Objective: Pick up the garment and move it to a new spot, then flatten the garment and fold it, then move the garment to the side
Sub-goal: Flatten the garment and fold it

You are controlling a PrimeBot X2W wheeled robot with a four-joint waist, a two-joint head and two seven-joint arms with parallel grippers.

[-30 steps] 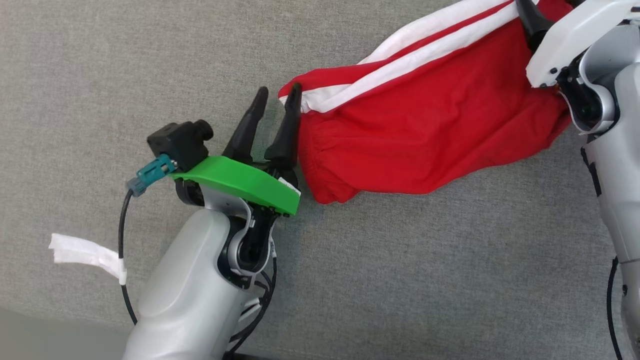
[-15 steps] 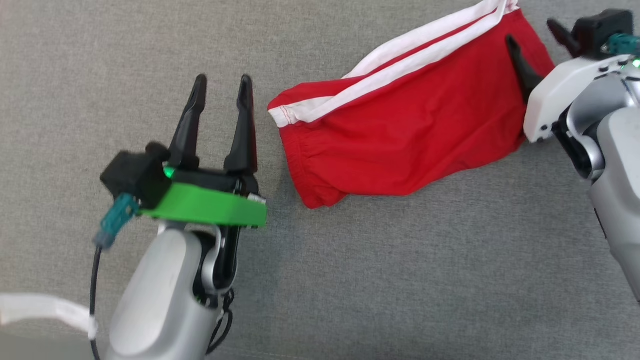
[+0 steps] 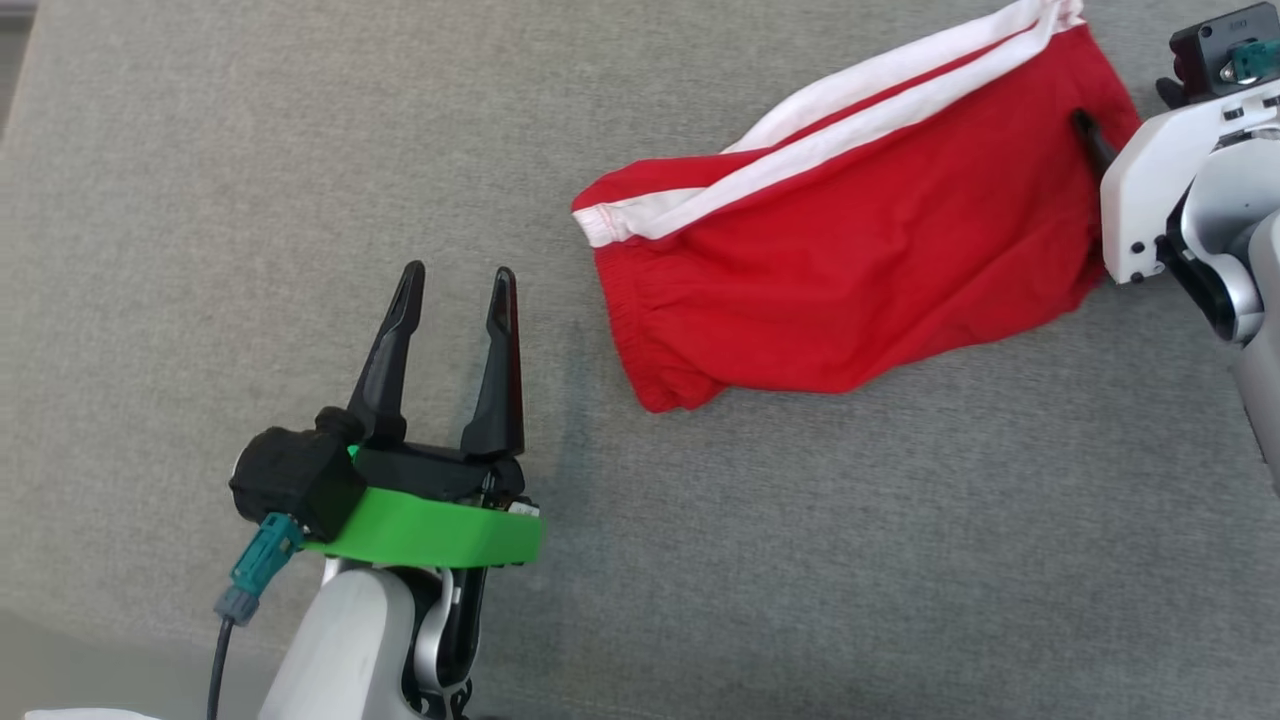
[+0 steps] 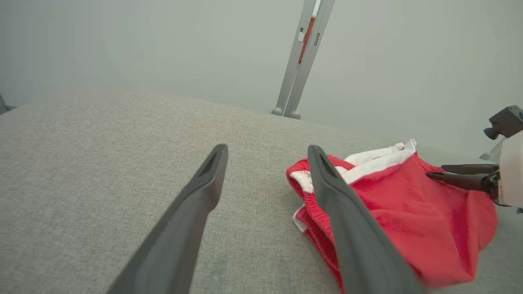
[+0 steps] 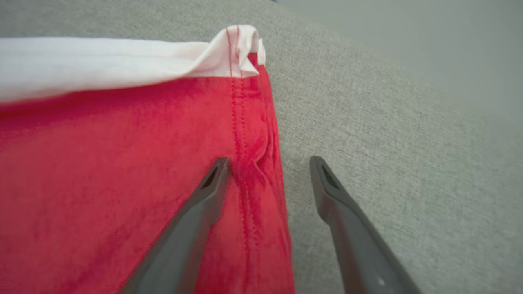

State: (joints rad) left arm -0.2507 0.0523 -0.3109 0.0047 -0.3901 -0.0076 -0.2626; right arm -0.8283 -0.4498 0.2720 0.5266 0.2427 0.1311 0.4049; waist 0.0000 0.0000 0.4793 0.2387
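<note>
Change: the left gripper point(image 3: 458, 272) has drawn away from the garment point(image 3: 850, 270). A second ago one of its fingers touched the waistband corner, and now a strip of the grey surface point(image 3: 300, 150) lies between them. The right gripper point(image 5: 269, 161) has also pulled back, from over the garment's white stripes point(image 3: 800, 150) to its hem edge.
Garment: red shorts with two white stripes along the far side. They lie loosely flat on the grey surface, held by neither gripper.
Garment ends: the gathered waistband point(image 3: 625, 320) is the end nearer the left gripper. The stitched hem point(image 5: 239, 122) is the end at the right gripper.
Left gripper: its fingers are spread with nothing between them. It is near the waistband end of the garment and clearly apart from it.
Right gripper: its fingers are spread and pinch nothing. One finger is over the red cloth just beside the hem seam, the other over the grey surface just past the hem edge. I cannot tell whether the first finger touches the cloth.
Green bracket point(image 3: 430, 535): it sits on the left wrist, across it behind the fingers.
Behind the garment: in the left wrist view a grey upright post point(image 4: 302, 61) stands beyond the garment, against a pale wall.
</note>
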